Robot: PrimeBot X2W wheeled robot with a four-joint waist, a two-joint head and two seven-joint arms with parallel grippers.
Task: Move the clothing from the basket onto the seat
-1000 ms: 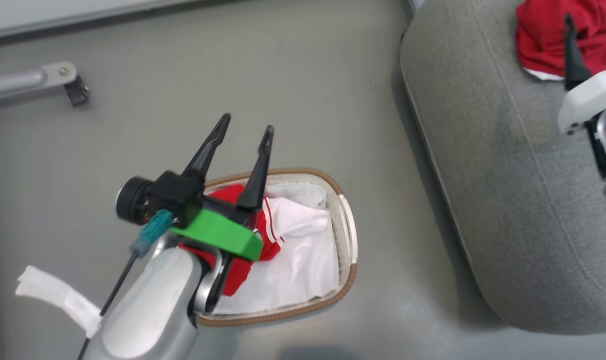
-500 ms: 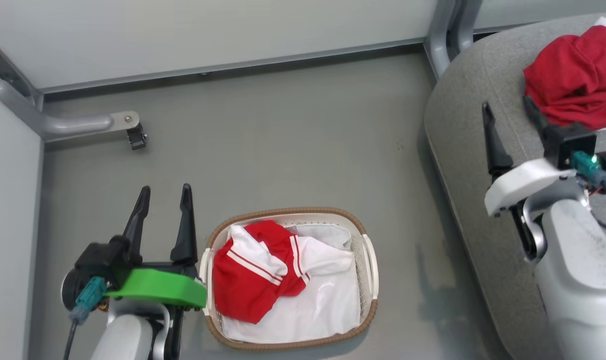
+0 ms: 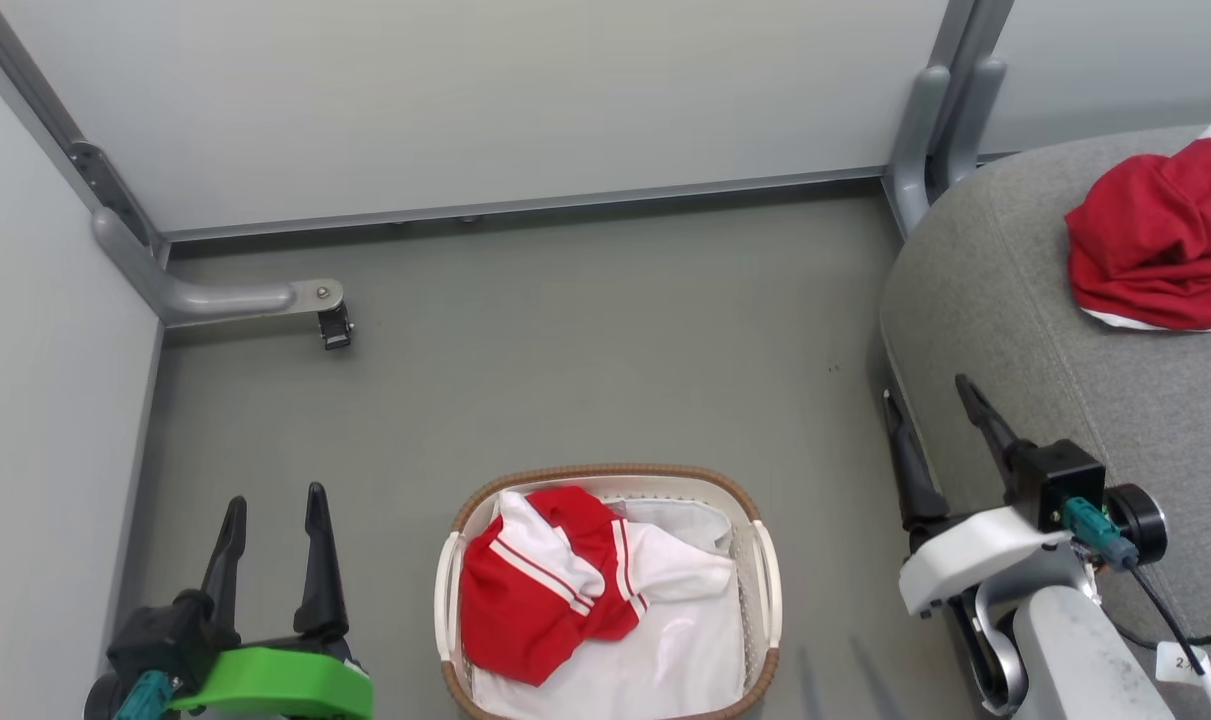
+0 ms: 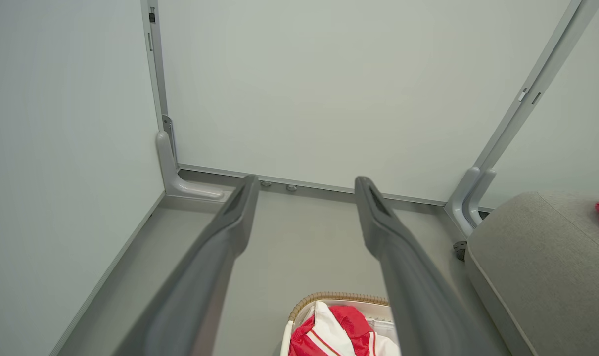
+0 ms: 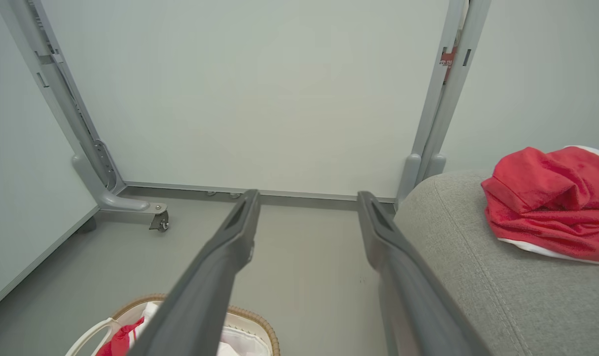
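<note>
Clothing [image 3: 545, 590] in basket [image 3: 615, 470] and on seat [image 3: 1115, 420]
Left and right tools [image 3: 925, 388] wide, empty, flanking basket; framing both in head view.

A grey floor [image 3: 585, 330] meets pale partition panels [image 3: 485, 90], with a castered metal foot [image 3: 255, 298] at the left corner.

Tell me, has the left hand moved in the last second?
Yes. The left hand, earlier over the basket, now sits clear of its left side.
</note>
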